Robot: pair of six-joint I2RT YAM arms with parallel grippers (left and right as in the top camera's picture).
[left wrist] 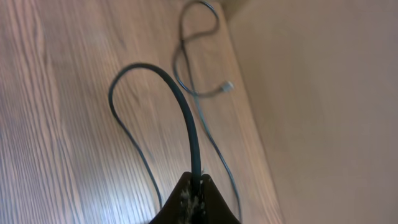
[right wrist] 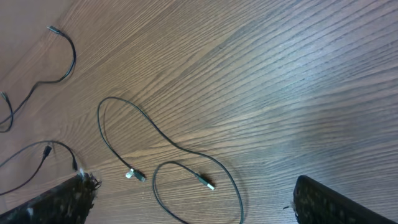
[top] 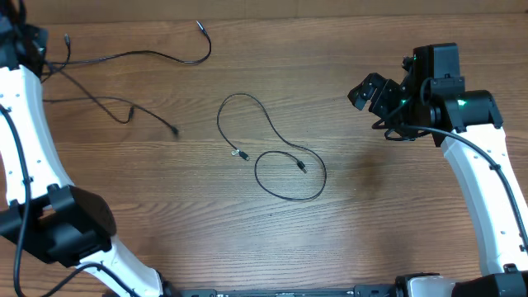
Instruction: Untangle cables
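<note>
A looped thin black cable (top: 280, 169) lies at the table's middle, its two silver-tipped ends (top: 239, 153) close together; it also shows in the right wrist view (right wrist: 168, 146). Two more black cables (top: 140, 56) lie spread at the upper left. My left gripper (top: 33, 51) is at the far left corner, shut (left wrist: 196, 186) on a black cable (left wrist: 186, 112) that arches up from the jaws. A thin strand with a silver plug (left wrist: 228, 86) lies beyond it. My right gripper (top: 371, 91) is open and empty (right wrist: 199, 205), above the table right of the loop.
The wooden table (top: 371, 214) has its edge right beside the left gripper in the left wrist view (left wrist: 249, 112), with a plain beige surface beyond. A strand ending in a small plug (top: 175, 130) lies left of the middle loop.
</note>
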